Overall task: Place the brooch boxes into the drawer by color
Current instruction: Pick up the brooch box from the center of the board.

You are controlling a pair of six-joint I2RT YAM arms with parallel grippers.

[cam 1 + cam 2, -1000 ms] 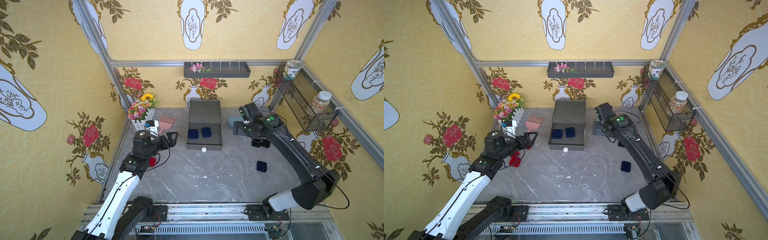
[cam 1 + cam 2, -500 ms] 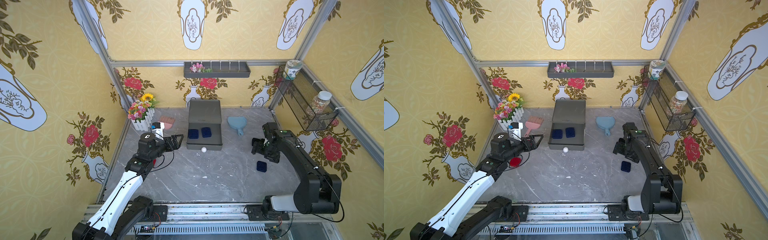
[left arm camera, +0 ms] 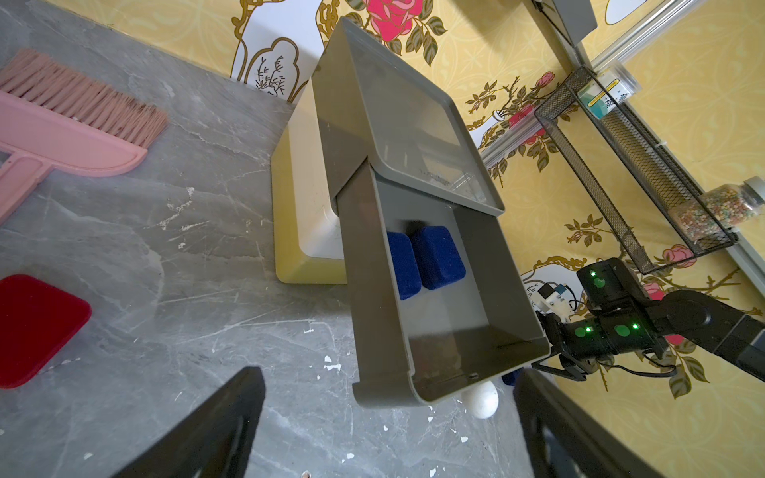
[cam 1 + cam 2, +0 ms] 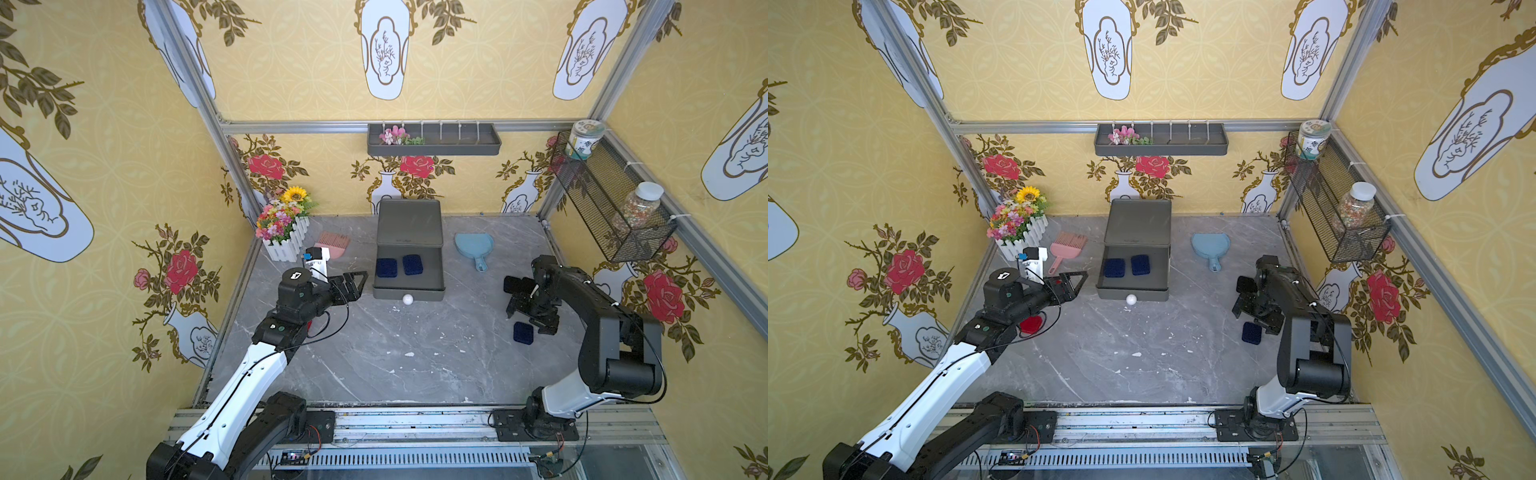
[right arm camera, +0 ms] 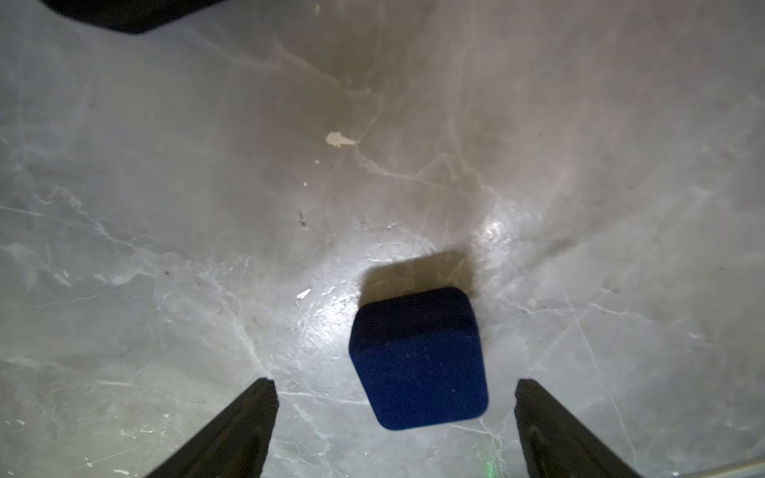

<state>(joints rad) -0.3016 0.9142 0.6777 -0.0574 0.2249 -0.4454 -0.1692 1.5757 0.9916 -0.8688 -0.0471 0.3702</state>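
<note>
The drawer (image 4: 409,294) (image 4: 1133,294) stands at the back middle, its dark grey top tier pulled out, white knob (image 4: 408,299) in front. Two dark blue brooch boxes (image 4: 386,268) (image 4: 412,264) (image 3: 439,258) lie inside it. A third dark blue box (image 4: 523,332) (image 4: 1252,333) (image 5: 418,360) lies on the floor at the right. My right gripper (image 4: 527,318) (image 5: 395,380) hangs open just above it, jaws astride, not touching. A red box (image 4: 1031,325) (image 3: 37,327) lies under my left arm. My left gripper (image 4: 360,284) (image 3: 387,370) is open and empty, left of the drawer front.
A pink brush (image 4: 332,245) and a flower box (image 4: 282,224) sit at the back left. A blue dustpan (image 4: 473,245) lies right of the drawer. A long grey wall tray (image 4: 432,139) and a wire basket (image 4: 611,208) with jars hang on the walls.
My right arm has swung from beside the drawer forward to the right and come down over the loose blue box. My left gripper has crept a little toward the drawer front.
</note>
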